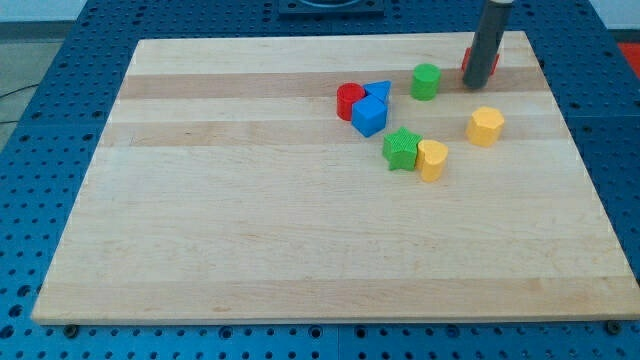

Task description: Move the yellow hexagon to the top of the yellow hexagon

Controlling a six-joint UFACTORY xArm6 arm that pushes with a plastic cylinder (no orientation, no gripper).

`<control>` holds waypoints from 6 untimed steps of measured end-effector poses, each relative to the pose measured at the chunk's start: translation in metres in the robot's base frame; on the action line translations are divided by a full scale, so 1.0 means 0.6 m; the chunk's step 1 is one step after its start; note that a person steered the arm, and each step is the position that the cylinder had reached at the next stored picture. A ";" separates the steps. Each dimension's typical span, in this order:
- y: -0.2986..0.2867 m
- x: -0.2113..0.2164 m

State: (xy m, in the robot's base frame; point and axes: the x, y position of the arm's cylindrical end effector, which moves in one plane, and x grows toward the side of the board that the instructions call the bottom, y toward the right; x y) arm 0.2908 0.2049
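A yellow hexagon (485, 126) lies at the view's right on the wooden board (250, 220). My tip (477, 85) is above it and slightly left, a short gap away. The rod stands in front of a red block (493, 64), mostly hiding it. A second yellow block (432, 159), rounded in shape, lies lower left of the hexagon and touches a green star (402, 149).
A green cylinder-like block (426, 81) lies left of my tip. A red block (349, 100), a blue triangle (379, 91) and a blue cube (368, 116) cluster together near the board's upper middle. A blue pegboard table (40, 120) surrounds the board.
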 end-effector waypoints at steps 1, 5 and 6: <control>0.047 -0.011; 0.168 -0.065; 0.233 -0.064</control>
